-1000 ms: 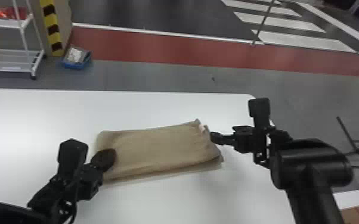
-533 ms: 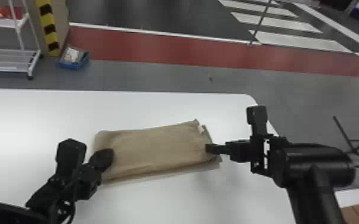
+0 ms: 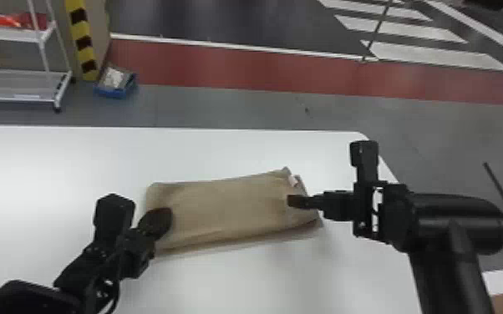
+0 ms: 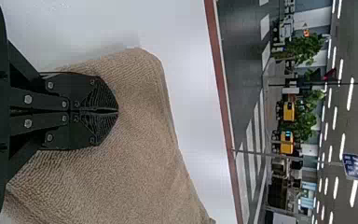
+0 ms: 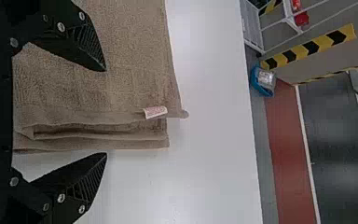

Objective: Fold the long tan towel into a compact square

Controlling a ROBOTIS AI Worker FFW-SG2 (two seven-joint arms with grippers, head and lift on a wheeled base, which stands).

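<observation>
The layered towel [image 3: 229, 208] lies on the white table [image 3: 54, 163], long axis running crosswise between the grippers; the left gripper [image 4: 117, 111], clenched, sits over its left end, while the right gripper [image 5: 106, 112], fingers parted, straddles the right edge, seemingly the end to fold inward

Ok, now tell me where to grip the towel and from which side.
Probably best by the towel's right end, coming from the robot's right: the layers' edges lie stacked there, and the right gripper's open fingers straddle them, one over the cloth, one beyond the edge.
</observation>
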